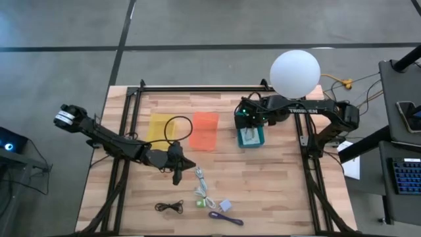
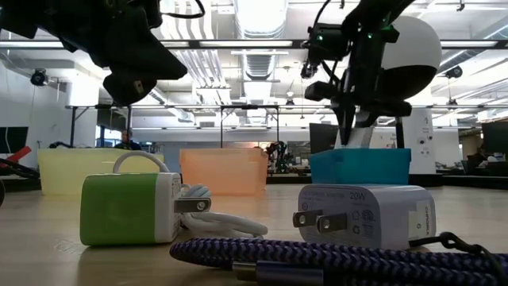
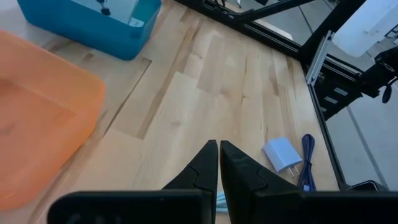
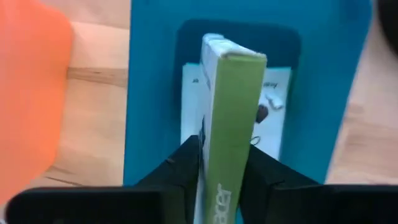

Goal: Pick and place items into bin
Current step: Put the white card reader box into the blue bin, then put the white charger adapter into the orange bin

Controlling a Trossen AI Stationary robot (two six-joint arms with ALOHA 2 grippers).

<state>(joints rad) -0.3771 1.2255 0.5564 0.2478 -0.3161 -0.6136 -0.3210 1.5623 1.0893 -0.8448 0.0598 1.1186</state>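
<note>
1. The high view looks straight down from above, taking in the whole tabletop (image 1: 276, 191), both arms and a strip of floor around it.
2. The low view sits at tabletop height, very near a green charger (image 2: 127, 209) and a white charger (image 2: 367, 216), facing level across to the blue bin (image 2: 361, 166) and the room behind.
3. The left wrist view looks down past the left gripper (image 3: 219, 163) at bare wood; it shares the blue bin's corner and the white charger with the low view.
4. The right wrist view hangs close above the blue bin, looking down into it.
</note>
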